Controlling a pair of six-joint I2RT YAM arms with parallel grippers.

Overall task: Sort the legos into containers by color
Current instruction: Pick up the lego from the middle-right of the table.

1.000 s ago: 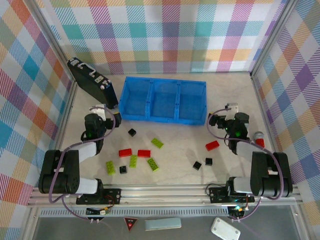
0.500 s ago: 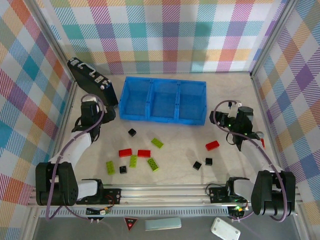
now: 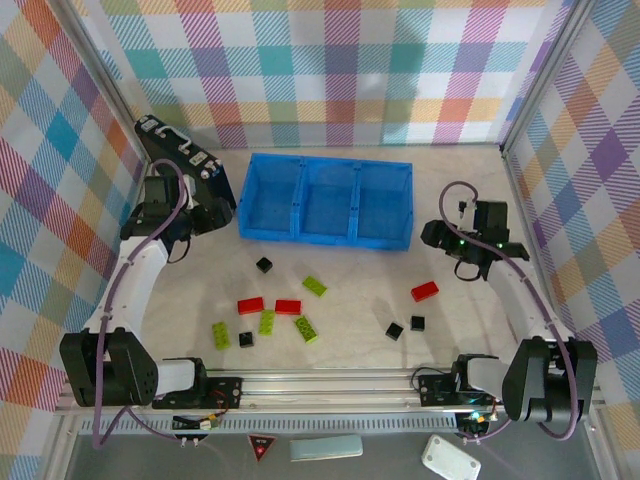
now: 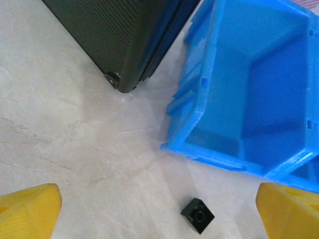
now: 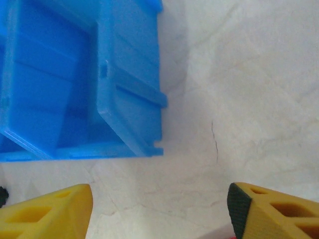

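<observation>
Lime-green, red and black legos [image 3: 288,307] lie scattered on the table [image 3: 355,290] before the blue three-compartment tray [image 3: 326,160]; left gripper [image 4: 158,211] and right gripper [image 5: 162,214] gape wide, touching nothing.

I see the blue tray [image 3: 320,238] lying flat at the far middle of the table, its three compartments side by side from left to right, open upward. The legos all lie on the table nearer than it. One black brick [image 3: 263,265] sits just near the left compartment. Lime-green bricks [image 3: 315,286], two red bricks [image 3: 288,307] and a second black one cluster left of centre. To the right lie a lone red brick [image 3: 424,291] and two black squares [image 3: 394,331].
</observation>
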